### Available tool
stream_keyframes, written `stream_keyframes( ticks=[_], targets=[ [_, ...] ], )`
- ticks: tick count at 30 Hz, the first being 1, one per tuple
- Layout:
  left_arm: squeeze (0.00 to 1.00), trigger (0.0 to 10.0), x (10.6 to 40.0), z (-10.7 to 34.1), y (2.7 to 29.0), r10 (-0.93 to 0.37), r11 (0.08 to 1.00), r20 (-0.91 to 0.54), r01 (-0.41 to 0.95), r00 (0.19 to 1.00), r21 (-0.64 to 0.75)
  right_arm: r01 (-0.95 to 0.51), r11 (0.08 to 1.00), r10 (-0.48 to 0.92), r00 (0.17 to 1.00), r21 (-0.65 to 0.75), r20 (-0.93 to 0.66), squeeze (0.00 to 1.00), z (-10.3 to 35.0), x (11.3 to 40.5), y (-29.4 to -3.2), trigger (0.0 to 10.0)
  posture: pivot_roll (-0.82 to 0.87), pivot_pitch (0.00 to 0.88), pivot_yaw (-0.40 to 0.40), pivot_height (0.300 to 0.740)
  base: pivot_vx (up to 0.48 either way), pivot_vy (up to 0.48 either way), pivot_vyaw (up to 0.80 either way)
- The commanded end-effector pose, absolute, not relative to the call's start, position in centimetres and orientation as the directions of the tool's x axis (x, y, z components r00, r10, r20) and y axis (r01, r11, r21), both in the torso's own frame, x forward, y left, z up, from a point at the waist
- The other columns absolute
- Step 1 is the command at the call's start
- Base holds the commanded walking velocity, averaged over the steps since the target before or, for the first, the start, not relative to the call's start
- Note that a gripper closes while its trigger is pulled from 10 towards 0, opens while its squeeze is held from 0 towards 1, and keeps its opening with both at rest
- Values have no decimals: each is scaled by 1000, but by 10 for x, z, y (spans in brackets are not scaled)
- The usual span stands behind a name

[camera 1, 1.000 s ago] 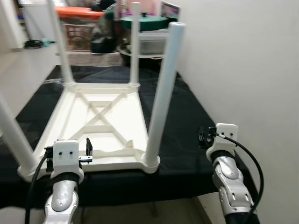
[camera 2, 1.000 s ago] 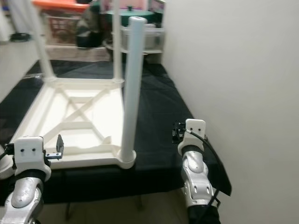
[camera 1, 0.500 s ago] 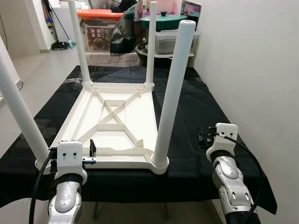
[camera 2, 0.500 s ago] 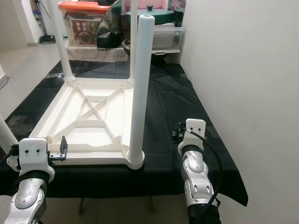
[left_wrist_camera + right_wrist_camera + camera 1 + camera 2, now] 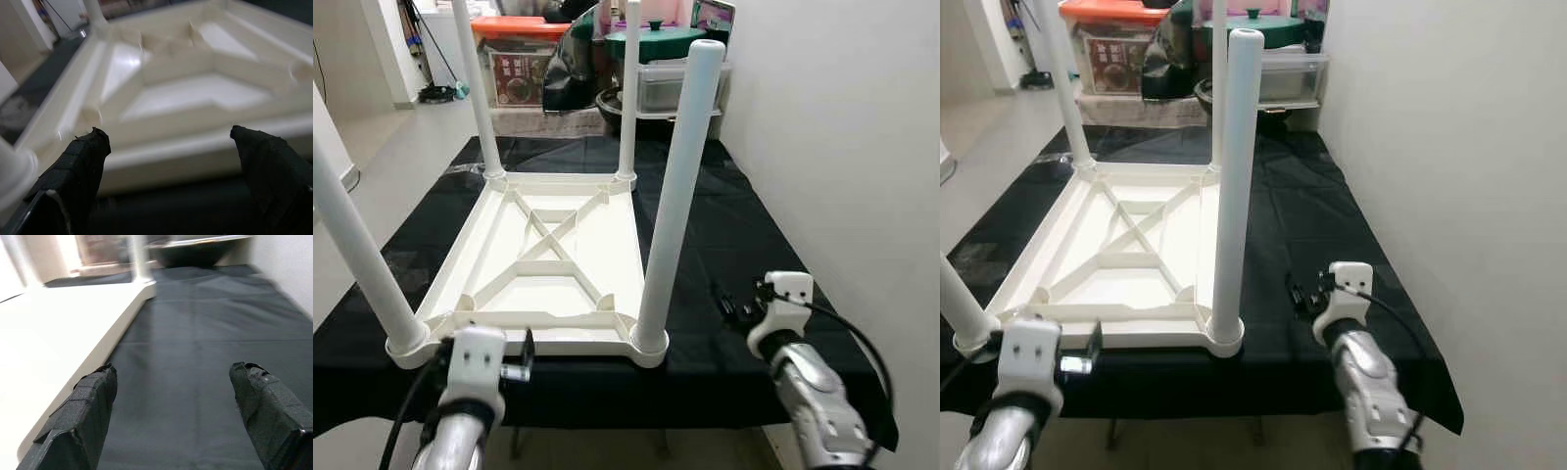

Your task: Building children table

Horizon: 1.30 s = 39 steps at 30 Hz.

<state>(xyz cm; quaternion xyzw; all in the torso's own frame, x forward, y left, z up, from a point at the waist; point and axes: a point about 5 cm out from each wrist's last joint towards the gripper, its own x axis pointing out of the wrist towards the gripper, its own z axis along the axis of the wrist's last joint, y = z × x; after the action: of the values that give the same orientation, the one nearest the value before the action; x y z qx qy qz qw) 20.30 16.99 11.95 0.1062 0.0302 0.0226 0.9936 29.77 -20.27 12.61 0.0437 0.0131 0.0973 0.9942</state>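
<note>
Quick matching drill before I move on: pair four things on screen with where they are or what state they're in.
Things:
1. children's table
2. black cloth
3. left gripper
4. right gripper

States:
A. open over bare cloth, right of the table
B. upside down, four legs up
C. open, facing the table's near edge
D. spread under the table

Pairs: 1-B, 2-D, 3-C, 4-A
</note>
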Motion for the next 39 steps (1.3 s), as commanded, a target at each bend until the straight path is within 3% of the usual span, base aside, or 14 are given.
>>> stream_keyframes(
  ticks=[1,4,5,8,9,10,11,12,18,19,31,39],
  targets=[
    [0,10000,198,120,162,1,975,-49,10,999,222,-259,962,260,965,84,-7,843,130,296,-201,10000,169,0,-71,740,0,0,0],
    [0,10000,195,119,159,-11,974,-54,23,998,225,-277,958,278,960,75,-4,843,131,296,-202,10000,169,0,-71,740,0,0,0],
    [0,10000,190,116,149,-97,961,-64,111,993,253,-370,929,370,929,32,-14,1000,132,295,-200,10000,175,0,-74,740,0,0,0],
    [0,10000,189,116,145,-134,952,-63,147,989,269,-407,913,408,913,17,-22,1000,132,293,-200,10000,174,0,-75,740,0,0,0],
    [0,10000,187,115,142,-161,947,-70,174,984,269,-469,883,470,882,21,-33,804,133,291,-199,10000,173,0,-72,740,0,0,0],
    [0,10000,186,114,141,-174,946,-75,188,982,266,-510,859,511,858,30,-39,804,134,288,-199,10000,174,0,-72,740,0,0,0],
    [0,10000,185,114,141,-172,947,-76,186,982,261,-555,831,556,830,35,-42,0,135,285,-198,10000,173,0,-72,740,0,0,0],
    [0,10000,185,113,142,-168,949,-78,182,983,256,-612,790,614,788,42,-51,0,137,281,-199,10000,173,0,-72,740,0,0,0],
    [0,10000,185,113,142,-164,949,-76,178,984,260,-658,751,660,750,44,-46,0,143,279,-196,10000,174,0,-71,740,0,0,0],
    [0,10000,185,114,142,-162,948,-74,176,984,265,-712,702,712,701,37,-18,0,153,278,-185,10000,180,0,-72,740,0,0,0],
    [0,10000,185,114,142,-165,946,-75,179,983,269,-763,646,760,646,34,70,0,174,280,-146,10000,184,0,-73,740,0,0,0],
    [0,10000,185,113,142,-165,947,-76,180,983,267,-743,667,738,669,51,89,0,181,279,-127,10000,186,0,-78,740,0,0,0]
  ],
)
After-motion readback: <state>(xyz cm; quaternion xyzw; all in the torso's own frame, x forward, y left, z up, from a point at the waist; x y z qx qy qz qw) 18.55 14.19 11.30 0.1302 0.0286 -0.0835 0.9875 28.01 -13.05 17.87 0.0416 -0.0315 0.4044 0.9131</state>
